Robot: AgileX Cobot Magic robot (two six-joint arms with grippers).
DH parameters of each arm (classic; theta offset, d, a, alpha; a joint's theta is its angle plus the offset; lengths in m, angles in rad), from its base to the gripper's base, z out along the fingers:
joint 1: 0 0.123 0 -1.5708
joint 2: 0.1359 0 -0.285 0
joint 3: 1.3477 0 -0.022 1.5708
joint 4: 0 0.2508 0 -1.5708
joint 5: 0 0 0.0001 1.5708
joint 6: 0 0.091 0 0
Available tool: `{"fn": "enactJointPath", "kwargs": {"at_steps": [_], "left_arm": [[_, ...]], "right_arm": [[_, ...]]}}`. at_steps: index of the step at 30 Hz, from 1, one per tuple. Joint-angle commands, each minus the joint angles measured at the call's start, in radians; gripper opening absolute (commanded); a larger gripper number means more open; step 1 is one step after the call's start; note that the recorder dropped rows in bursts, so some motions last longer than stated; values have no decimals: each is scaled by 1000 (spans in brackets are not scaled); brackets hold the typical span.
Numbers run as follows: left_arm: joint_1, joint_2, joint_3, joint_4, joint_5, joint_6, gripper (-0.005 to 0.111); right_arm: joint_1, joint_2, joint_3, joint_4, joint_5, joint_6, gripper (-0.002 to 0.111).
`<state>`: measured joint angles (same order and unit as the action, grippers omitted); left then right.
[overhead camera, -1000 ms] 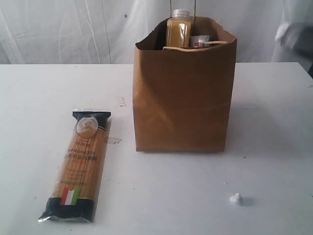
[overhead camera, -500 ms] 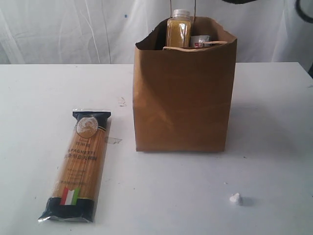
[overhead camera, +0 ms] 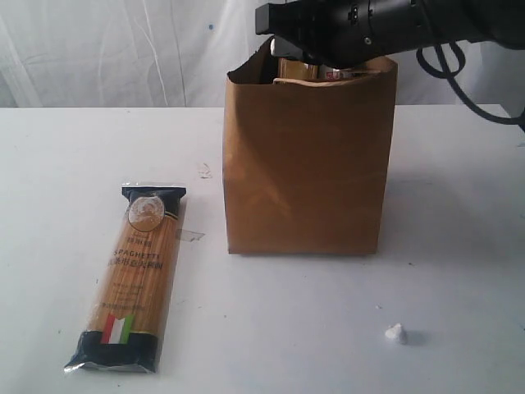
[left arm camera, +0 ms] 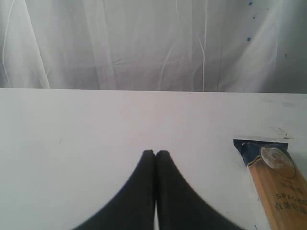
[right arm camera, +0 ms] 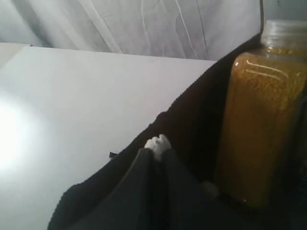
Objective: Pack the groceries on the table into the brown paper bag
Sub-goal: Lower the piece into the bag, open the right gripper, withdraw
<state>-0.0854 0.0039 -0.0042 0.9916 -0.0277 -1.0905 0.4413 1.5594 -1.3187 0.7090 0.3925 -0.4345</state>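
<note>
Exterior view: right end effector [overhead camera: 287,51] over bag [overhead camera: 303,164] rim, spaghetti packet [overhead camera: 131,279] well apart.

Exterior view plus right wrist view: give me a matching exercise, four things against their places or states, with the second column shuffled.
Column one:
1. spaghetti packet
2. brown paper bag
3. yellow-grain bottle
4. right hand

Column two:
A. upright inside the bag
B. lying flat on the table, left of the bag
C. shut, at the bag's open top
D. standing upright on the table

Pairs: 1-B, 2-D, 3-A, 4-C
</note>
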Motion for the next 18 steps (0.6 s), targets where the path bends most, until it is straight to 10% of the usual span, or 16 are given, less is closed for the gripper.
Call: {"fn": "enactJointPath", "kwargs": {"at_steps": [1,18], "left_arm": [[-8,-4,4,11,-4,0,1],[-8,-4,4,11,-4,0,1]], "right_arm": [[-4,-4,-8,-38,-28,-12,0],[-4,-126,-8,-348,90,-12,26]]}}
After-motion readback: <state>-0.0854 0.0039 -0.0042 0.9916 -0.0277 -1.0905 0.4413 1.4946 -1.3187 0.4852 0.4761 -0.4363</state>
